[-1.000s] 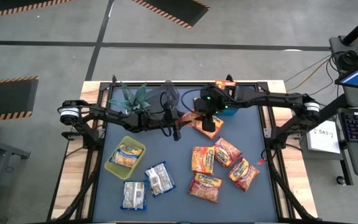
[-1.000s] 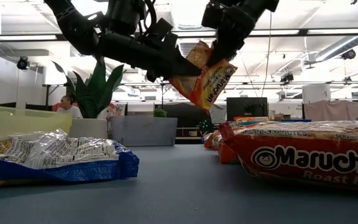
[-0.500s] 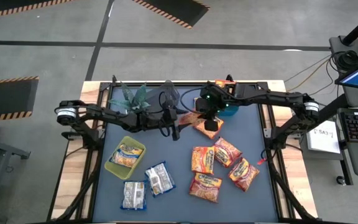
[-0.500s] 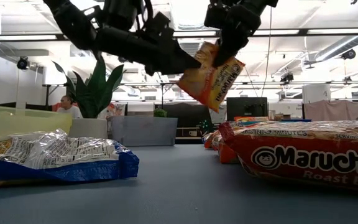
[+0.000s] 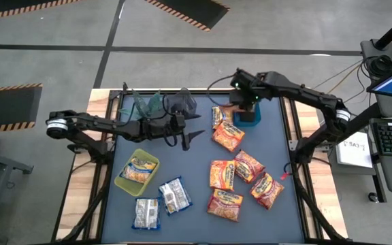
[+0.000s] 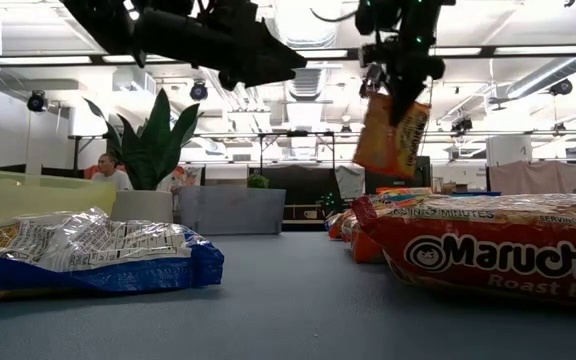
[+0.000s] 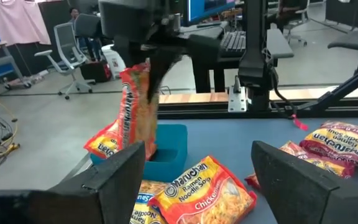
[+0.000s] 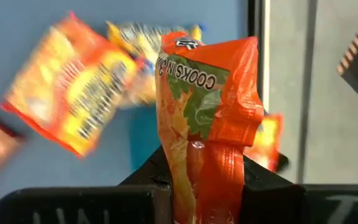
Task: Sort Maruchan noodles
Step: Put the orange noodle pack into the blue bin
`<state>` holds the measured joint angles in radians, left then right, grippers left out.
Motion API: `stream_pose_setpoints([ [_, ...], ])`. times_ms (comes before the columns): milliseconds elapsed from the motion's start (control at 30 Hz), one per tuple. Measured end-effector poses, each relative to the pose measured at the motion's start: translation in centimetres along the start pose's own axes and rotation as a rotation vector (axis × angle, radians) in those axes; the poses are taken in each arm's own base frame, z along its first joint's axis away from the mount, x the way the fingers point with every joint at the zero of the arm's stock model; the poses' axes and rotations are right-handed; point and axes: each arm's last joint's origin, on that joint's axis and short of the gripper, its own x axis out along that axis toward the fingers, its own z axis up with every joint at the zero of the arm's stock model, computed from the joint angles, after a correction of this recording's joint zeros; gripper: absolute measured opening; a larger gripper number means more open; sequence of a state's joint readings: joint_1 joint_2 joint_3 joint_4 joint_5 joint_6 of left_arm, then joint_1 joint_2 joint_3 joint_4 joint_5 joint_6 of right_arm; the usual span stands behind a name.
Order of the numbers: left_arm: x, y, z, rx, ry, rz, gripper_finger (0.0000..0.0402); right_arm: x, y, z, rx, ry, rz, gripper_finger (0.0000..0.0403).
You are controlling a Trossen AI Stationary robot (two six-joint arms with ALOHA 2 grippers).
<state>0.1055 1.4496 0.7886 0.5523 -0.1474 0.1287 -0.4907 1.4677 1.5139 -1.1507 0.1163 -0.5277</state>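
High view: the right gripper hangs over a small blue plastic bin at the table's far side; the left gripper is mid-table, empty. Low view: an orange flat plastic noodle packet dangles in the air. Left wrist view: its fingers are spread wide. Right wrist view: the jaws are clenched on the packet, which is probably above the bin

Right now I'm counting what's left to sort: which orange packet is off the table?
The orange packet pinched in the right gripper's fingers, hanging above the blue bin. Every other orange packet lies flat on the table, except one propped up at the bin's far side.
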Motion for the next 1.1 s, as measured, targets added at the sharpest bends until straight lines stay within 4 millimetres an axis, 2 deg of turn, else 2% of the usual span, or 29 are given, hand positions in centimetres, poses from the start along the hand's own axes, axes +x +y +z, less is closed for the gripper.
stream_pose_setpoints([
  [167, 0.0, 0.0, -0.3, 0.001, 0.023, -0.003, 0.0276, 0.9, -2.3, -1.9, -0.002, 0.085, 0.012, 0.0055],
  [367, 0.0, -0.1, -0.7, 0.001, 0.050, -0.006, 0.0276, 2.6, -3.8, -3.3, 0.050, 0.179, 0.094, 0.0055],
  [933, 0.0, -0.1, -0.8, 0.003, 0.062, -0.006, 0.0276, 10.2, -4.5, -2.6, 0.049, 0.333, 0.213, 0.0055],
  [1100, 0.0, -0.1, -1.0, 0.004, 0.067, -0.007, 0.0276, 11.7, -4.7, -2.4, 0.075, 0.374, 0.178, 0.0083],
])
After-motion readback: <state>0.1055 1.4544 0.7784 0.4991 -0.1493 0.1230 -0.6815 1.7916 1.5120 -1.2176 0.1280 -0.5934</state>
